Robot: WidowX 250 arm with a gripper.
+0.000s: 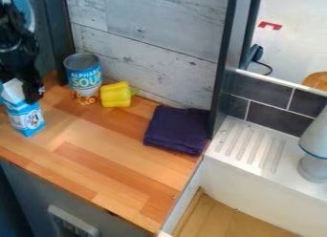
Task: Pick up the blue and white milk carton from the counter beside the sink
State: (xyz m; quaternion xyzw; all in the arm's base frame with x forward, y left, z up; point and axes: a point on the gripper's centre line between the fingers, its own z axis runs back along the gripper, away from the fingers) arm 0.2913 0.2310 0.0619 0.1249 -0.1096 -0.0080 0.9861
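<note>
Gripper point(20, 90): hanging at the upper left, over the top of the blue-and-white carton; black parts are overlapping the carton's upper end.
Grip: we're not able to tell how far it is opening, or whether it is holding the carton or only touching it.
Carton point(27, 120): sitting near the left edge of the tabletop point(102, 152), roughly upright; we're not swearing to full base contact.
Carton handling: we're judging this as close work at the carton top. We're wanting a centred, square grasp and moderate squeeze, since thin walls are probably denting easily. If hold is sure, we're lifting straight up before any sideways travel; if releasing, we're settling the base flat first and backing off vertically.
Can point(83, 77): standing upright behind the carton, towards the board wall point(150, 52). We're treating it as the main knock risk.
Yellow pepper point(115, 94): lying just beside the can; probably rolling if nudged, so we're keeping wide.
Purple cloth point(177, 129): lying folded near the dark post point(223, 71), well apart from the carton. We're not expecting trouble there.
</note>
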